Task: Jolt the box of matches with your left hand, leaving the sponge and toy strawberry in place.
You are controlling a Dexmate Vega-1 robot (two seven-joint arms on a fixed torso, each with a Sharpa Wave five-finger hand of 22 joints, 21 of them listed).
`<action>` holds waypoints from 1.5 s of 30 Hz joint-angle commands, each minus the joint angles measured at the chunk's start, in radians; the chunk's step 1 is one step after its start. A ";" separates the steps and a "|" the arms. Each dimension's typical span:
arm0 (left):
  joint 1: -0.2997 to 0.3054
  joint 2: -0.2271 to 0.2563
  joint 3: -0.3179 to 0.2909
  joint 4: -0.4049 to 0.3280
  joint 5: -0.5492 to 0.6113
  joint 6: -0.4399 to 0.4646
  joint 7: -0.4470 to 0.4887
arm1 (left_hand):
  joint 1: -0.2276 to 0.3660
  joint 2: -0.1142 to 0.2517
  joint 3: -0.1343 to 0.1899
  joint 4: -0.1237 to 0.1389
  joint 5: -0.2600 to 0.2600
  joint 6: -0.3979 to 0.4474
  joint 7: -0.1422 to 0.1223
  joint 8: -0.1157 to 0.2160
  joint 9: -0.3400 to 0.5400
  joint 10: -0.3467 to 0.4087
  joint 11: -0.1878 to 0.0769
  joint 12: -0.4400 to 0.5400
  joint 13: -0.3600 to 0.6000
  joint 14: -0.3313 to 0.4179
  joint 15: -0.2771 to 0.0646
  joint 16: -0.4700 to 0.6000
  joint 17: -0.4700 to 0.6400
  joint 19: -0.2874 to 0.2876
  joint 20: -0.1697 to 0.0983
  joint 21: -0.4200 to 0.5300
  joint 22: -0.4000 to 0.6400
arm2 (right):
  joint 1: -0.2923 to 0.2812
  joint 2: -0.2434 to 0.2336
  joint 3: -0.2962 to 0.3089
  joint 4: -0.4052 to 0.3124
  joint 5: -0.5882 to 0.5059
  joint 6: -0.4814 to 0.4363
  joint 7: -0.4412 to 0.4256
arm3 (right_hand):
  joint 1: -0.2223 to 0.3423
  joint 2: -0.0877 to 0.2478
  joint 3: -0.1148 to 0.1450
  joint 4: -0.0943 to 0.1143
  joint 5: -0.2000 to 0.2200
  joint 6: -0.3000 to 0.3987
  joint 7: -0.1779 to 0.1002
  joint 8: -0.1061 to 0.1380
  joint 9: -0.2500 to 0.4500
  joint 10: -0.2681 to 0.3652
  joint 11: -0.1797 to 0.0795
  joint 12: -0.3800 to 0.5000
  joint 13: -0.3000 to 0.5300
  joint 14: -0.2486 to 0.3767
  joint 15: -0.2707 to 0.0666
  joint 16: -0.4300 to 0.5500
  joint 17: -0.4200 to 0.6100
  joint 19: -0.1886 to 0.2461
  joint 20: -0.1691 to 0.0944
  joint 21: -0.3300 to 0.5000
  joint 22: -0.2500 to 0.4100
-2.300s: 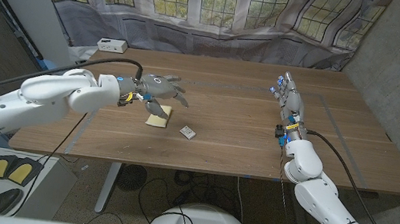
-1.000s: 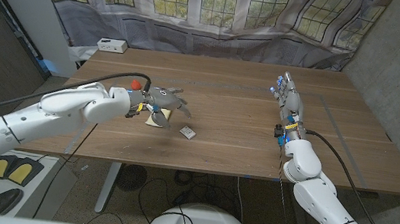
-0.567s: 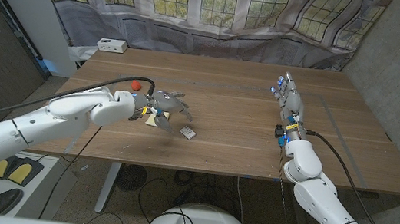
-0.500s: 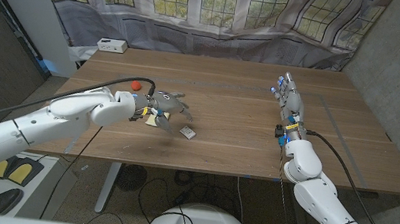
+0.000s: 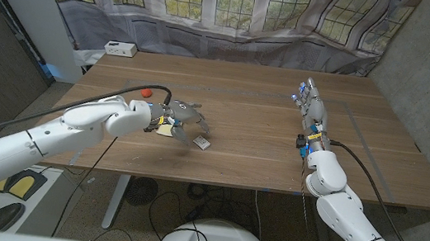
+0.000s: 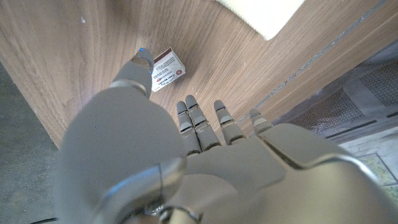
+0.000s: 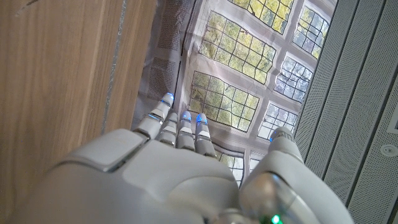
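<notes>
One small box of matches (image 5: pixel 202 142) lies flat on the wooden table (image 5: pixel 376 158), left of centre and toward the near edge. The left hand (image 5: pixel 183 117) hovers just beside it, on its left and slightly farther from the robot, fingers spread and holding nothing. In the left wrist view the box of matches (image 6: pixel 164 68) sits just past one outstretched fingertip (image 6: pixel 142 57); contact cannot be confirmed.

Procedure for the jolt, as judged from this layout: keep the fingers extended, lower the fingertip to the box's side face, and deliver one short push to the right or far-right. Keep the stroke brief so the box slides rather than flips.

Clearances: the sponge (image 5: pixel 165 130) lies directly under and behind the left hand, just left of the box, so any leftward sweep or dropped palm risks disturbing it. The toy strawberry (image 5: pixel 145 92) sits farther left and toward the far side, apart from the hand's path. The near table edge is close to the box; avoid pushing toward the robot. Open wood extends to the right up to the right hand (image 5: pixel 311 107), which stands well apart at the right side, fingers extended together, holding nothing.
</notes>
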 commanded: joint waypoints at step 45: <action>-0.014 -0.057 0.092 0.081 0.066 0.027 0.098 | 0.043 0.029 0.000 -0.004 -0.018 0.091 -0.015 0.015 0.005 0.083 0.006 0.019 0.004 0.045 -0.031 0.006 0.003 0.049 0.003 0.006 0.005 | 0.013 -0.002 -0.004 0.015 0.004 -0.010 0.005 | 0.000 0.004 -0.002 -0.002 0.003 0.003 -0.009 -0.001 0.003 0.000 0.001 0.002 0.003 -0.001 0.008 0.003 0.002 -0.011 0.000 -0.001 0.003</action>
